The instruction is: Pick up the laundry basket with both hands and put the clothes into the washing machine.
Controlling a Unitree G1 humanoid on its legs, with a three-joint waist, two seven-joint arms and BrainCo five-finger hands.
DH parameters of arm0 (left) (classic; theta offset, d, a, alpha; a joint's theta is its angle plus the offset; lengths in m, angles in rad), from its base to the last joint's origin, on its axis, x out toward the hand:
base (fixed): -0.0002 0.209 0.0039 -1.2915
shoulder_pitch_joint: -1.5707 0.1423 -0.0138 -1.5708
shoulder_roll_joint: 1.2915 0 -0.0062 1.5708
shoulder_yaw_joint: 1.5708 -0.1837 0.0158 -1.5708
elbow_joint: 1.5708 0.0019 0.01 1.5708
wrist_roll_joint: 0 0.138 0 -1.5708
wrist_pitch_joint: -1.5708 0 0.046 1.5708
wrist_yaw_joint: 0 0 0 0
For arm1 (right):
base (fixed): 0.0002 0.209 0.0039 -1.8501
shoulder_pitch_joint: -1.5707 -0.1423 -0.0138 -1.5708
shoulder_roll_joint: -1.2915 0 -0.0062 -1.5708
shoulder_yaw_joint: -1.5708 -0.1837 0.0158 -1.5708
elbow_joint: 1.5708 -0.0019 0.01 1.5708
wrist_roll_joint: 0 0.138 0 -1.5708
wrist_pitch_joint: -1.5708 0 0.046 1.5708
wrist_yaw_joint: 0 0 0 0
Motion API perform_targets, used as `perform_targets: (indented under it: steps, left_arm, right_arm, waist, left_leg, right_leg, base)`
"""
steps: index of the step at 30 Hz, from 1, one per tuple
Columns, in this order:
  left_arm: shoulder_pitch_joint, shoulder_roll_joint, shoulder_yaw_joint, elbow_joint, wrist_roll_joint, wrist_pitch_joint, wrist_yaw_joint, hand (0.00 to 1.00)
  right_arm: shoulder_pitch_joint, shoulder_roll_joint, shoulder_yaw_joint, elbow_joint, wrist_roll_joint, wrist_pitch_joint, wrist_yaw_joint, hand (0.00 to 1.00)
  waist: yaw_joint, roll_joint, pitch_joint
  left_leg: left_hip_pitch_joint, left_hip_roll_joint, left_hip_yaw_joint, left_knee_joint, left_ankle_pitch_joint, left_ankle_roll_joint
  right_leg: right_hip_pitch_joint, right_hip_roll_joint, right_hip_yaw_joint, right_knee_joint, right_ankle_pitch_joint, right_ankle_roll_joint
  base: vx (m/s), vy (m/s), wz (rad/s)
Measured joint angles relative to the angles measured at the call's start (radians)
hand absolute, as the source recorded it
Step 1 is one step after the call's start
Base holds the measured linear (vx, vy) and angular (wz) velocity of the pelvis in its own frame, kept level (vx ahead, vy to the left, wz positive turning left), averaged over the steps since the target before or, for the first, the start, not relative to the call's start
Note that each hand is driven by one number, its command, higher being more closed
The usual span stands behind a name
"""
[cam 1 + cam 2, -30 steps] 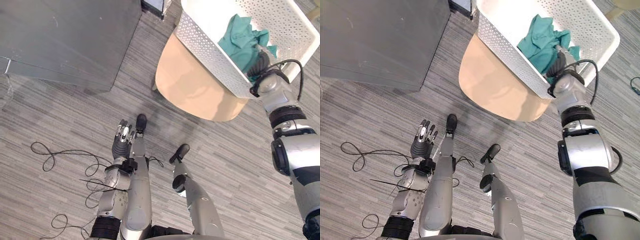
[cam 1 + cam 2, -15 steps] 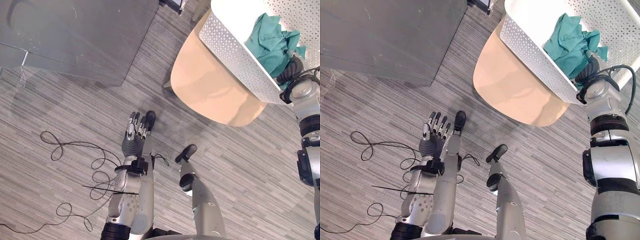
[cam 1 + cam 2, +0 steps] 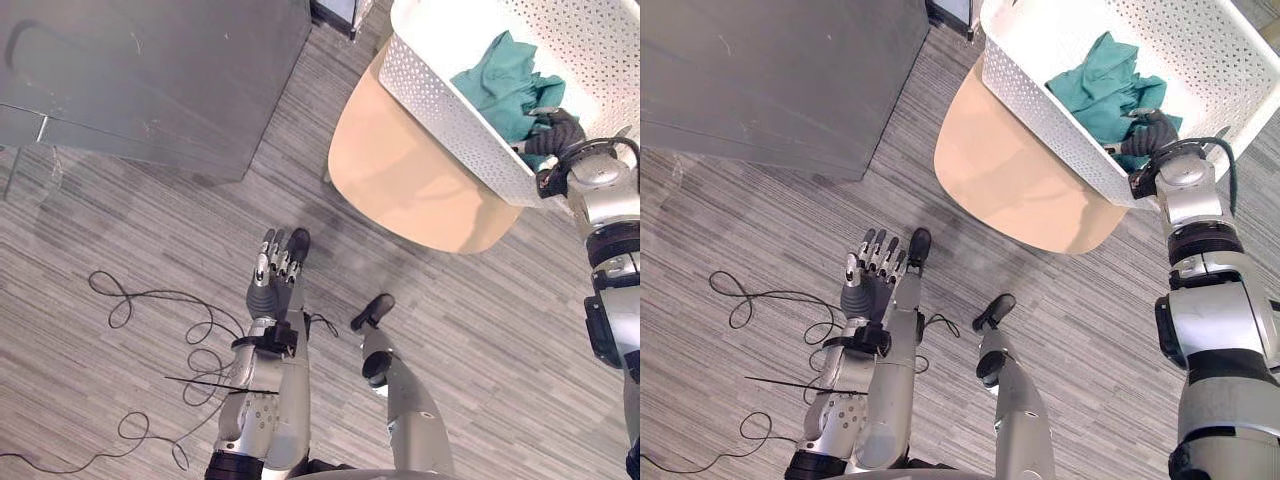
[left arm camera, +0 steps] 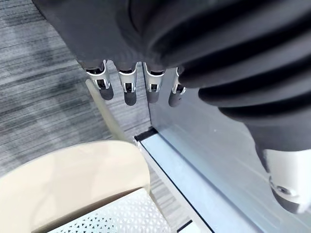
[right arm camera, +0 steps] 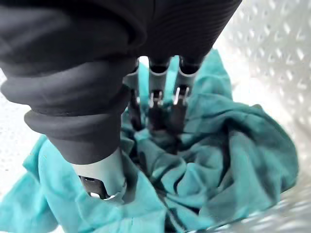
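Partly cropped basket (image 3: 1040,88); right robot hand (image 3: 1153,131) clutching cloth (image 3: 1095,85).

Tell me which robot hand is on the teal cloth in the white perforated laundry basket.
The right hand: its fingers curl into the crumpled teal cloth inside the white perforated basket. The left hand hangs open above the grey floor.
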Motion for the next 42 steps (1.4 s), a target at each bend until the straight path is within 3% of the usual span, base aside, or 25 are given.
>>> perform_targets:
  steps: [7, 18, 23, 28, 38, 42]
  left_arm:
    - [0.0, 0.002, 0.003, 0.012, -0.029, 0.0, -0.021, 0.0]
    - [0.001, 0.054, 0.001, 0.009, -0.03, -0.002, -0.016, 0.0]
    - [0.001, 0.098, -0.01, 0.007, -0.03, -0.002, -0.015, 0.0]
    - [0.0, 0.139, -0.017, 0.003, -0.03, -0.002, -0.014, 0.0]
    - [-0.022, 0.143, -0.025, 0.003, -0.026, -0.005, 0.009, 0.0]
    - [-0.018, 0.181, -0.019, -0.006, 0.031, -0.013, 0.031, 0.0]
  right_arm:
    - [-0.001, 0.03, 0.042, 0.002, 0.137, -0.014, 0.016, 1.0]
    - [-0.035, 0.135, -0.056, 0.001, 0.25, -0.023, -0.116, 1.0]
    - [-0.085, 0.142, -0.125, -0.002, 0.295, -0.048, -0.141, 1.0]
    - [-0.133, 0.142, -0.174, -0.002, 0.293, -0.055, -0.152, 1.0]
    - [-0.146, 0.142, -0.215, -0.01, 0.312, -0.062, -0.215, 1.0]
    - [-0.141, 0.151, -0.24, -0.175, 0.321, -0.07, -0.245, 1.0]
  waist:
    - [0.001, 0.0, -0.001]
    - [-0.005, -0.004, 0.0]
    - [-0.021, -0.023, 0.009]
    - [-0.053, -0.062, 0.028]
    - [-0.065, -0.078, 0.036]
    - [-0.086, -0.088, 0.063]
  left_leg:
    - [-0.017, 0.018, -0.038, 0.04, -0.008, -0.008]
    - [0.03, 0.045, -0.049, 0.098, -0.04, -0.014]
    - [0.055, 0.049, -0.045, 0.098, -0.04, -0.013]
    - [0.059, 0.049, -0.043, 0.095, -0.04, -0.013]
    - [0.062, 0.049, -0.026, 0.094, -0.041, -0.011]
    - [0.122, 0.057, -0.002, 0.096, -0.053, -0.012]
  right_leg:
    - [0.012, 0.021, -0.018, 0.011, -0.01, -0.01]
    - [0.074, 0.038, -0.021, 0.044, -0.027, -0.018]
    - [0.095, 0.047, -0.006, 0.028, -0.02, -0.026]
    - [0.103, 0.051, -0.002, 0.008, -0.001, -0.031]
    - [0.12, 0.063, 0.02, -0.046, 0.035, -0.027]
    - [0.165, 0.064, 0.042, -0.045, 0.035, -0.027]
  base:
    - [0.09, -0.035, 0.03]
    - [0.06, -0.015, 0.0]
    - [0.03, -0.036, -0.06]
    - [0.08, -0.038, -0.01]
    - [0.09, -0.013, -0.05]
    - [0.11, 0.009, -0.09]
